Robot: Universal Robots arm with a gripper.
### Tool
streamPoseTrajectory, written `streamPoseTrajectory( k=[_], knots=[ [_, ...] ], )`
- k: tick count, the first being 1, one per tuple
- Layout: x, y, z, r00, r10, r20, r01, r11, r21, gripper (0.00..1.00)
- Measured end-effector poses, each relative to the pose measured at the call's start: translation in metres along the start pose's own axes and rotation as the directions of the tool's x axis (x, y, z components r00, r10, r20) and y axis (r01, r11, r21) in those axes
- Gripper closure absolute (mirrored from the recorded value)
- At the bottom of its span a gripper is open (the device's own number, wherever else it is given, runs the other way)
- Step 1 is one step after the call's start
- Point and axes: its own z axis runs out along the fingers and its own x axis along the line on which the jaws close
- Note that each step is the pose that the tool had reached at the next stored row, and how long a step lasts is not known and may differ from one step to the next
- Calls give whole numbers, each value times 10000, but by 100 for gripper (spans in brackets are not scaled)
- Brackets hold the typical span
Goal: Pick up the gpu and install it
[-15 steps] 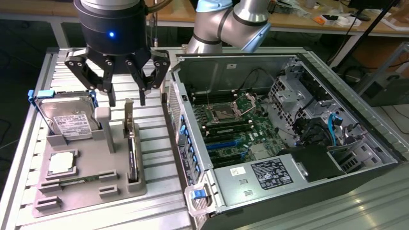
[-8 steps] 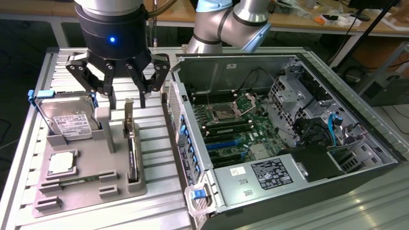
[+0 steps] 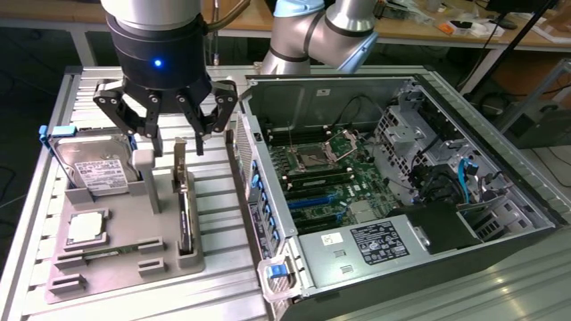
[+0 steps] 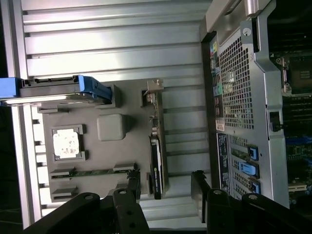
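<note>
The gpu (image 3: 184, 207) is a thin dark card that stands on edge in a slot of the grey holder tray (image 3: 125, 271), its metal end bracket toward the back. My gripper (image 3: 178, 146) hangs open just above that back end, one finger on either side of the card, touching nothing. In the wrist view the gpu (image 4: 157, 151) runs between the two black fingertips (image 4: 132, 184), and the gripper (image 4: 165, 184) is open around it with a clear gap. The open computer case (image 3: 402, 187) lies at the exterior view's right, motherboard (image 3: 325, 177) exposed.
On the holder tray (image 4: 100, 151) also sit a silver hard drive (image 3: 93, 166) with blue tabs, a square processor chip (image 3: 87, 227) and a slim memory stick (image 3: 103, 253). The case's perforated side wall (image 4: 236, 83) stands close beside the gpu. Everything rests on a ribbed aluminium table (image 3: 223, 294).
</note>
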Motion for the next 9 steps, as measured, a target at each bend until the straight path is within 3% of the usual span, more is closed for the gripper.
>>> streamPoseTrajectory(
  k=[9],
  knots=[
    [0, -21, 50, 10000, 2, 0, -2, 10000, 0, 46]
  ],
)
